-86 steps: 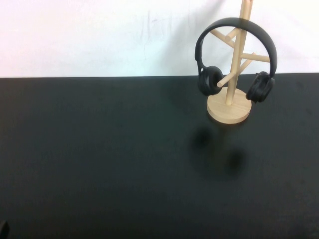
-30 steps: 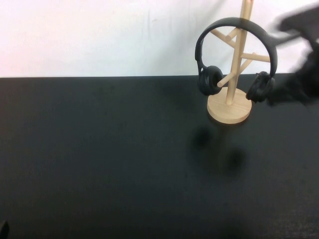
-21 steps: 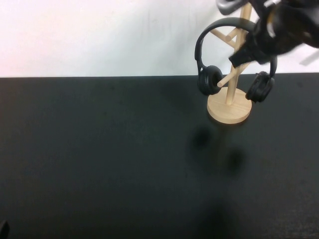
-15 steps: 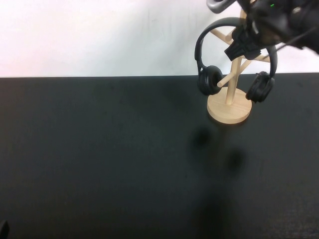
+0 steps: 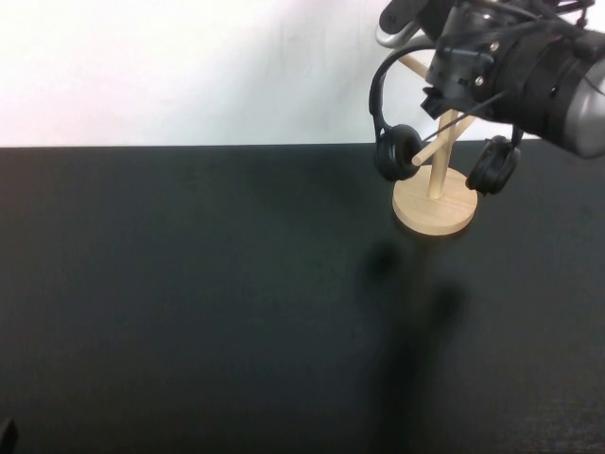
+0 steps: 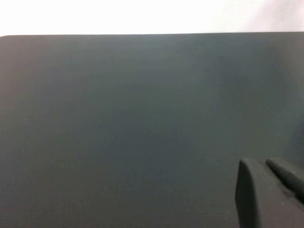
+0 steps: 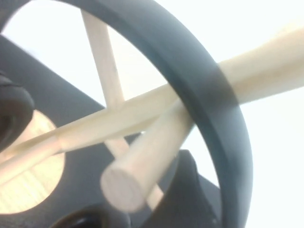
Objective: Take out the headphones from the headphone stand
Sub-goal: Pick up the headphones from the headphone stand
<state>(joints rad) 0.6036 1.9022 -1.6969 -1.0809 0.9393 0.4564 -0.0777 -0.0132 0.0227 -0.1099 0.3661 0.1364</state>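
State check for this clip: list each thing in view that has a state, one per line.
headphones: hanging on the stand, headband over a peg, not lifted off.
headphone stand: upright on the black table.
right gripper: raised at the headband near the stand's pole.
left gripper: low over bare table, away from the stand.

- The right gripper (image 5: 444,71), at the stand's top in the high view, was black and blocky, on a grey cylindrical wrist strung with thin dark cables.
- The left gripper (image 6: 266,190), low over the table, showed dark matte fingers.
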